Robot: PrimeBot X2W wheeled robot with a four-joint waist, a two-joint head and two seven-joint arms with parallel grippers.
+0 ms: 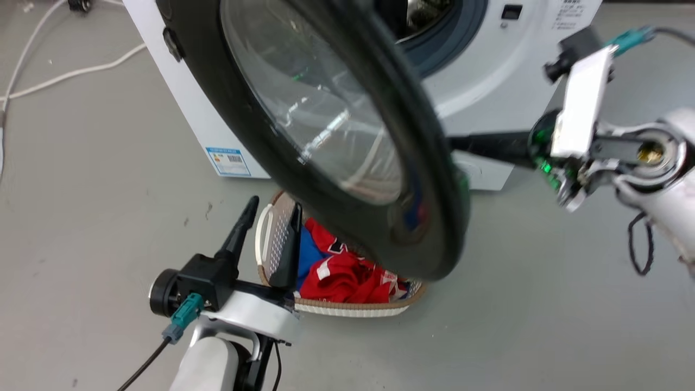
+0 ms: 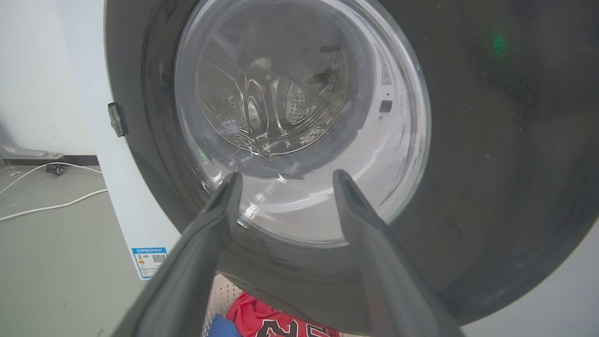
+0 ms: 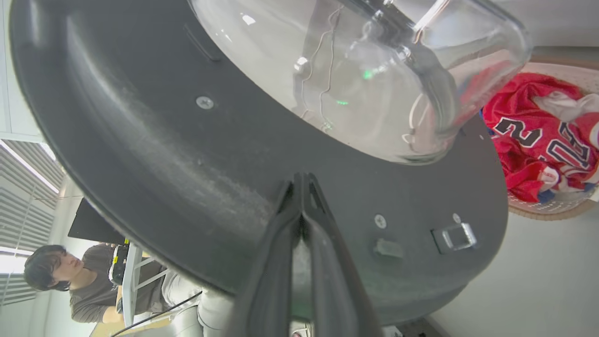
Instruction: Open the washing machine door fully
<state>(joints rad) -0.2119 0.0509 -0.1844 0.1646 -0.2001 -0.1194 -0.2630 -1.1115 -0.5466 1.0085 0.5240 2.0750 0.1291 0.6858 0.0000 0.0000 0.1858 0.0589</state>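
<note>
The washing machine door, glossy black with a bulging glass window, stands swung partly out from the white washing machine. My right gripper reaches in from the right behind the door. In the right wrist view its fingers are shut together, tips against the door's black inner face, below the glass bowl and left of the metal latch. My left gripper is open and low in front of the door, holding nothing. In the left wrist view it faces the door's outer side, with the drum showing through the glass.
A woven laundry basket with red clothes sits on the floor under the door's lower edge, just right of my left gripper. White cables lie on the grey floor at far left. A seated person shows beyond the door's edge.
</note>
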